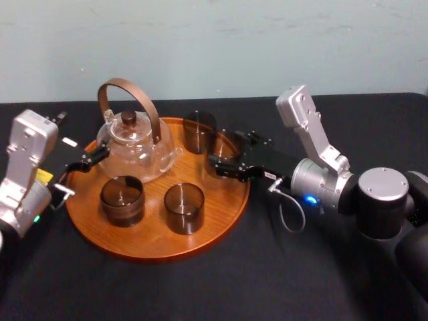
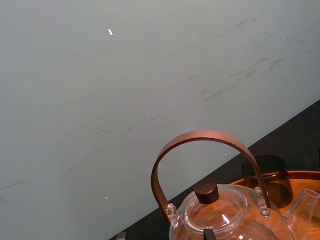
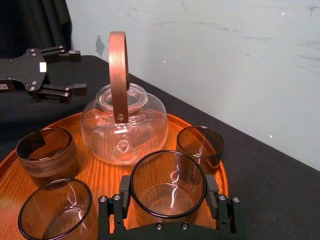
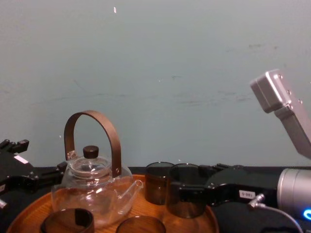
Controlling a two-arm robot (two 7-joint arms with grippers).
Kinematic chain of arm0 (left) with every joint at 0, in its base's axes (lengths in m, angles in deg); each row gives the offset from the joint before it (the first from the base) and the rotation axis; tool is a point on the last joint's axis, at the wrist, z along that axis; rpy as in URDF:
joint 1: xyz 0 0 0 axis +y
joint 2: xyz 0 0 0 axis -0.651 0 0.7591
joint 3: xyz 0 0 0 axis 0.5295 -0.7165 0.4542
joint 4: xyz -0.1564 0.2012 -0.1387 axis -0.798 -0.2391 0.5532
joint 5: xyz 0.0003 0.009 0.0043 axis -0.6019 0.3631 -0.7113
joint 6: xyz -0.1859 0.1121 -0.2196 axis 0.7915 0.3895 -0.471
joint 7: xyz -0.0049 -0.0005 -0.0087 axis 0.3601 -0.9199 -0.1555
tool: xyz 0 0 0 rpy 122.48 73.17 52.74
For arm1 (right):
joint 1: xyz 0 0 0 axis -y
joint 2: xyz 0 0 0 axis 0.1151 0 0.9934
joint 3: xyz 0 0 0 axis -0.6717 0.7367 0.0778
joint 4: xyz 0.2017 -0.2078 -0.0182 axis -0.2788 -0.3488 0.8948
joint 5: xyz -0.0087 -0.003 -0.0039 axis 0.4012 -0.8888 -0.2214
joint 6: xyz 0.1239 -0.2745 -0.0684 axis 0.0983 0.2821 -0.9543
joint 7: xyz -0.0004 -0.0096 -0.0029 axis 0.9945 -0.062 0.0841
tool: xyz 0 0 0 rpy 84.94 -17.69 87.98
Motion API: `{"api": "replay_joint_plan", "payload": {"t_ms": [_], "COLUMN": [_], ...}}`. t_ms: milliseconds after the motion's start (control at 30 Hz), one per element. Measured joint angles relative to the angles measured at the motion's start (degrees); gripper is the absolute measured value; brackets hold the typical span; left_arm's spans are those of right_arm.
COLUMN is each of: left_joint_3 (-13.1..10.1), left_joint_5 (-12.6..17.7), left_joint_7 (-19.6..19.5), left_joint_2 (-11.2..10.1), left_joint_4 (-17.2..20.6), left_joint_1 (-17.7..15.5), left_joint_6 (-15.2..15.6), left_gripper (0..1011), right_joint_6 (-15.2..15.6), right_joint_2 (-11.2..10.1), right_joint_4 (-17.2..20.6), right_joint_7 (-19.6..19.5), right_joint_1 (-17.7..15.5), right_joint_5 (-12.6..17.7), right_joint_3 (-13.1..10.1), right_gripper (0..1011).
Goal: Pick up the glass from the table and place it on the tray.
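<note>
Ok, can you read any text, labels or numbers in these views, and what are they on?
No text reads clearly.
White sticker on the black right end effector gripping the smoky glass cup: dark digits, too blurred to read.
White tag on the black left end effector: too small to read.
Yellow label on the grey left arm: too small to read.

Tray front — below frame edge
</note>
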Motion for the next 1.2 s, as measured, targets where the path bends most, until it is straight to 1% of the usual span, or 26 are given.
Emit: {"api": "replay_joint_plan", "payload": {"t_ms": [267, 800, 1200], "left_joint_3": [0.0, 0.0, 0.0], "left_joint_5": [0.0, 0.0, 0.0], "left_joint_7": [0.0, 0.0, 0.0], "left_joint_2": [0.0, 0.0, 0.0], "left_joint_4": [0.0, 0.0, 0.0], "left_joint_1": [0.0, 0.0, 0.0], "left_joint_6": [0.0, 0.0, 0.0], "left_gripper": [1001, 1001, 1001], "right_joint_6": [-0.7, -2.8, -3.7], "right_joint_2": [0.7, 2.5, 3.3], "right_joint_4": [-1.9, -8.1, -9.5], "right_joint_7": [0.1, 0.4, 1.3], "right_joint_1": [0.8, 3.1, 3.7], "right_joint_5": [-0.4, -1.0, -1.1], "right_joint_3": [0.6, 0.5, 0.5], "right_gripper": [900, 900, 900]}}
